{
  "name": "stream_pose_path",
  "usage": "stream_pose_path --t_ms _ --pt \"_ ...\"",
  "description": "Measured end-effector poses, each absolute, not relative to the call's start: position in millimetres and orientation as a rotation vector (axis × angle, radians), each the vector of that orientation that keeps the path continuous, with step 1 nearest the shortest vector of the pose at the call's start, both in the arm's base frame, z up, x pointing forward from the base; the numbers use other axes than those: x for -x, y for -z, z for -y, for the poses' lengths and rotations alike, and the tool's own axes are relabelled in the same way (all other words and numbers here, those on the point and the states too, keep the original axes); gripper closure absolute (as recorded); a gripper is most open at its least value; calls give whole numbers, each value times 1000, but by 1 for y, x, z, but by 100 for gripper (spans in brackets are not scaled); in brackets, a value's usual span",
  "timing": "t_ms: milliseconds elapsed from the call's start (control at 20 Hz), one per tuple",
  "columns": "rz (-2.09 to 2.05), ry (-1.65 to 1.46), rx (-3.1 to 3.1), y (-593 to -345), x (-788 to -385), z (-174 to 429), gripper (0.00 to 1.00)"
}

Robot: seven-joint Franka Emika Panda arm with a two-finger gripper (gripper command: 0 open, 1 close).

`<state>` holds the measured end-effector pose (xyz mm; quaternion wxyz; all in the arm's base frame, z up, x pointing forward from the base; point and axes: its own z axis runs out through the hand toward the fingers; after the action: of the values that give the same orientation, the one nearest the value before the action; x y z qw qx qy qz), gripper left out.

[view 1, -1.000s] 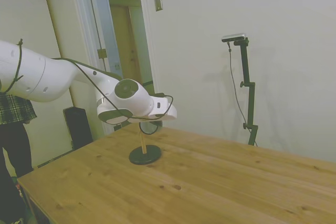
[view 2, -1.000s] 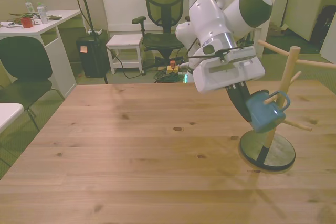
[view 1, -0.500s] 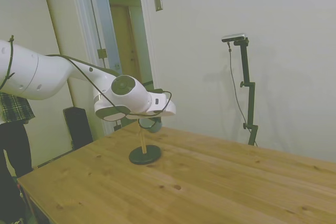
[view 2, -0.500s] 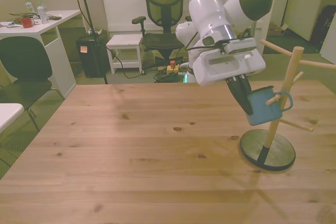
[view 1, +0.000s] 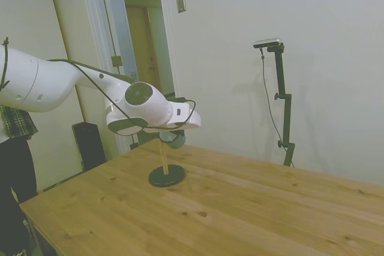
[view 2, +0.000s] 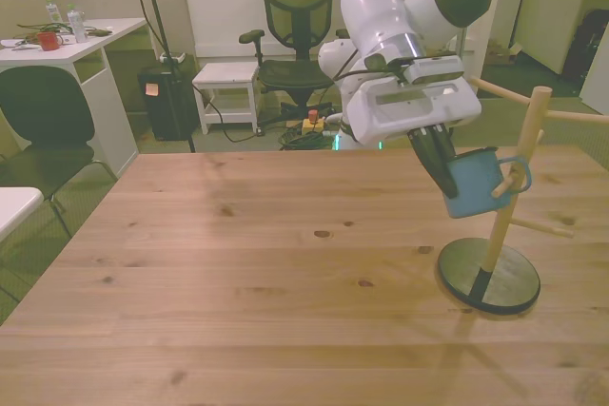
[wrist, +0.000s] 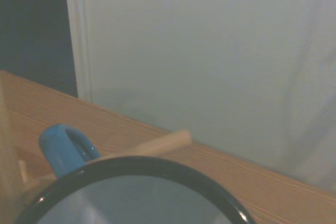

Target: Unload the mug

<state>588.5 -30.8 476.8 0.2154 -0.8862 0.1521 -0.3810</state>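
Note:
The light-blue mug [view 2: 475,183] hangs tilted beside the wooden stand [view 2: 515,181], with its handle [view 2: 515,174] looped over a short peg. My gripper [view 2: 445,176] comes down from above and is shut on the mug's wall on the front view's left. In the side view the mug [view 1: 174,139] shows just under the white hand, above the stand's black base [view 1: 166,175]. The wrist view holds the mug's dark rim [wrist: 131,165], the blue handle [wrist: 64,147] and the peg [wrist: 157,144] running through it.
Other pegs [view 2: 540,226] stick out of the stand at several heights toward the front view's right. The wooden table [view 2: 247,273] stretches to the front view's left. A person [view 1: 15,148] stands past the table's left edge in the side view.
The gripper has lifted the mug upward beside the stand's pole, and the handle now sits higher on its peg. The stand has shifted slightly to the front view's right.

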Motion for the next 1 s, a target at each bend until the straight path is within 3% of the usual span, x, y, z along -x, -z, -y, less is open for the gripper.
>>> stream_pose_path --t_ms 1000 --pt "-606 1153 2415 -492 -591 108 100"
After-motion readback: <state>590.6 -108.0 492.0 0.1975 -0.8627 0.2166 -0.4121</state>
